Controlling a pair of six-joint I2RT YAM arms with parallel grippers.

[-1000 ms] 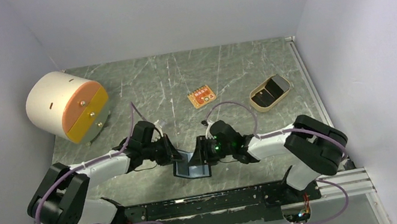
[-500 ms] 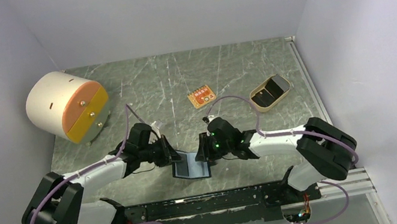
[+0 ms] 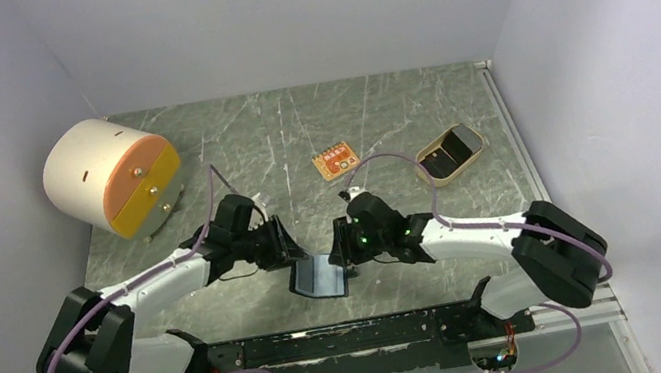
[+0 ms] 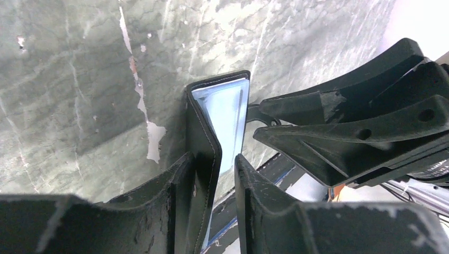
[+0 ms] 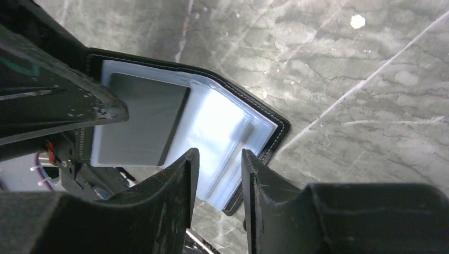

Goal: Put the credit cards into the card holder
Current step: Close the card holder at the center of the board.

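The card holder (image 3: pixel 319 277) is a black wallet with glossy bluish pockets, held open near the table's front edge between my two grippers. My left gripper (image 3: pixel 289 252) is opening around its left cover; in the left wrist view (image 4: pixel 213 159) the black cover (image 4: pixel 204 127) stands on edge against one finger. A dark grey credit card (image 5: pixel 140 119) sits in the wallet's (image 5: pixel 222 116) left pocket. My right gripper (image 3: pixel 344 248) hovers just above the right-hand pockets, narrowly open and empty (image 5: pixel 218 153). More dark cards lie in the tan tray (image 3: pixel 449 154).
A white cylinder with orange and yellow drawers (image 3: pixel 110 178) stands at the back left. A small orange board (image 3: pixel 335 161) lies mid-table. The tan oval tray is at the back right. The black base rail (image 3: pixel 352 337) runs just in front of the wallet.
My left gripper has moved slightly away from the front edge, tilting the wallet's left cover up. My right gripper has shifted only a little beside the wallet.
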